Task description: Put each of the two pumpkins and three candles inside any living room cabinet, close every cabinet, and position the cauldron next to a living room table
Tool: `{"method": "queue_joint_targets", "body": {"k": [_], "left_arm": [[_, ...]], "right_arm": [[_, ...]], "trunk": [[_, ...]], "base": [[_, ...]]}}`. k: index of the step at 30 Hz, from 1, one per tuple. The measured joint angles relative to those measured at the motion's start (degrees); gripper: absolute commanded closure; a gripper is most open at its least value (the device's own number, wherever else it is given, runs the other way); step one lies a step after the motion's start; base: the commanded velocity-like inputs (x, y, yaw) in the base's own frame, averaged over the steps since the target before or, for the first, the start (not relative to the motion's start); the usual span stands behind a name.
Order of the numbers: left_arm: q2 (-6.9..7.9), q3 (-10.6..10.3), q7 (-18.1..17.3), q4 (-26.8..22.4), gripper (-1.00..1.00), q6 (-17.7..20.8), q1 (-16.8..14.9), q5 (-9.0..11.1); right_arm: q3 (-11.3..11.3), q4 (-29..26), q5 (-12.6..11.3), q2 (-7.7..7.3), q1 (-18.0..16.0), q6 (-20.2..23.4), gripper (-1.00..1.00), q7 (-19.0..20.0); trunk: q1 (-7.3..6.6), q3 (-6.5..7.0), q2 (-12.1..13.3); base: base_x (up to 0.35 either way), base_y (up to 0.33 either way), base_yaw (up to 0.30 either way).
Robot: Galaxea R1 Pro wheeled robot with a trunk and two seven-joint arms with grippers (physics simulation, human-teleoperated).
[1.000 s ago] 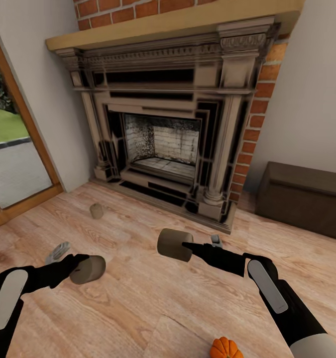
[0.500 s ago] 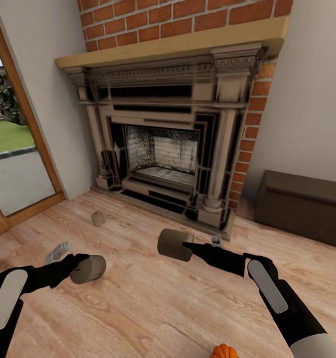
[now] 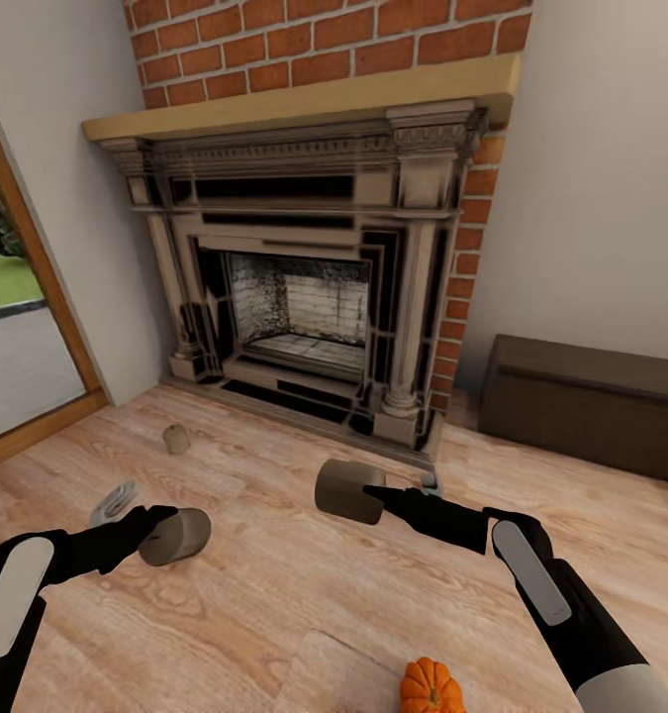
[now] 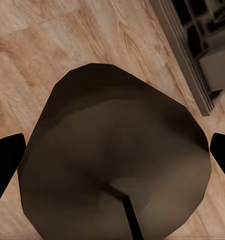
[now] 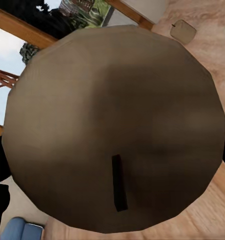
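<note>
In each hand (image 3: pixel 160 522) (image 3: pixel 371 492), a candle (image 3: pixel 175 536) (image 3: pixel 345 489) lies sideways.

The robot's head has turned a bit to the right and tipped down a little, so the whole picture has slid. The fireplace (image 3: pixel 304 287) now sits more to the left in the head view than half a second ago. Less of the glass door (image 3: pixel 17 327) shows at the left edge. The dark cabinet (image 3: pixel 581 401) by the wall shows more of itself. The candle on the floor (image 3: pixel 177 439) looks shifted left too. The pumpkin (image 3: pixel 430 686) at the bottom shows almost whole now; before, just its top peeked in.
</note>
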Motion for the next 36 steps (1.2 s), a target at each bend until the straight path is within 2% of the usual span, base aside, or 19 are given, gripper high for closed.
{"method": "queue_joint_targets", "body": {"k": [8, 28, 36], "left_arm": [[0.04, 0.1, 0.0, -0.2, 1.00, 0.0, 1.1, -0.2], [0.05, 0.0, 0.0, -0.1, 1.00, 0.0, 1.2, -0.6], [0.04, 0.0, 0.1, 0.0, 1.00, 0.0, 1.2, -0.8]], "right_arm": [[0.0, 0.1, 0.1, -0.01, 0.0, 0.0, 1.00, 0.0], [0.0, 0.1, 0.4, 0.00, 0.0, -0.1, 1.00, 0.0], [0.0, 0.1, 0.4, -0.06, 0.0, -0.1, 1.00, 0.0]], "trunk": [[0.01, 0.00, 0.0], [0.00, 0.00, 0.0], [0.00, 0.14, 0.0]], "base": [[-0.078, -0.142, -0.198], [-0.116, -0.271, -0.011], [-0.002, -0.303, -0.194]]}}
